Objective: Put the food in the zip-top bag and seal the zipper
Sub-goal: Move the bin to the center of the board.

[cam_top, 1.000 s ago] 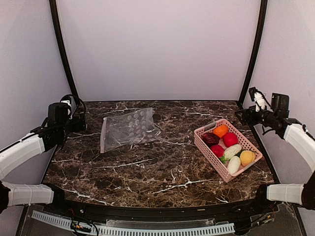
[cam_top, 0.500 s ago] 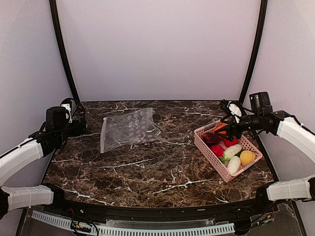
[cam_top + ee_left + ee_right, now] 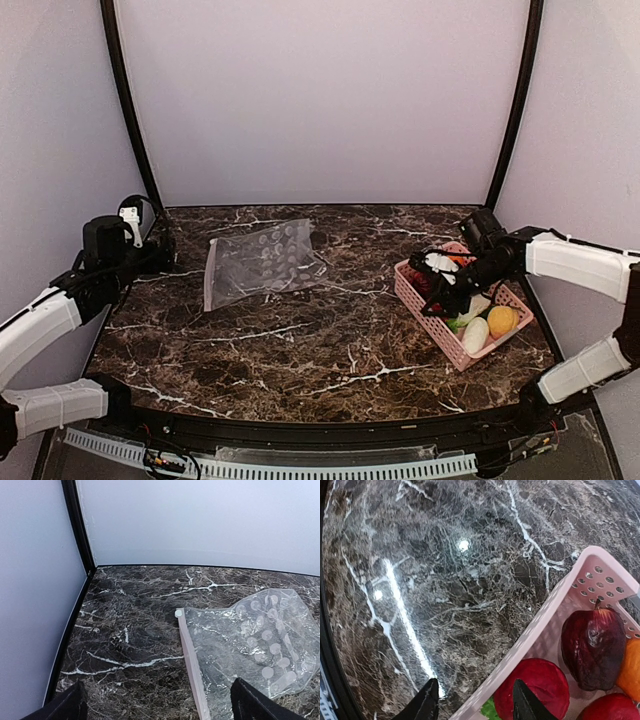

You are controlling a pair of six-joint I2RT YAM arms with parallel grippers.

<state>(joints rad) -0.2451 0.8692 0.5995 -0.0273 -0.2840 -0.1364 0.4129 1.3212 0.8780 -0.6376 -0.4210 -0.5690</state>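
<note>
**Right gripper down at the basket, jaws narrowing**

We see the right gripper (image 3: pixel 437 285) low over the basket (image 3: pixel 420 312), at the basket's 10 o'clock corner. In the wrist view its jaws stand apart at a middling gap and straddle the basket wall. One finger is outside over the table (image 3: pixel 300 340). The other is inside above the red piece (image 3: pixel 535 692), and the maroon piece (image 3: pixel 592 645) lies at 2 o'clock of that. We see nothing gripped. We read this as the start of a grip on the basket wall. The jaws are set to pinch the wall between them instead of food.

The food (image 3: pixel 500 320) all sits in the basket, at 4 o'clock of the table. The bag (image 3: pixel 262 262) lies flat at 10 o'clock, well apart from the basket. The zipper (image 3: pixel 192 672) runs along its 9 o'clock edge; we cannot tell if it is sealed. The left gripper (image 3: pixel 160 707) hangs wide and empty near the zipper side.

Versus a second ago, the right arm was parked high at the table's 2 o'clock edge. It has since swung in, come down, and its jaws have narrowed. The left arm has barely shifted. Bag and basket have not moved. No food is bagged yet, so we put the task at its very beginning.
</note>
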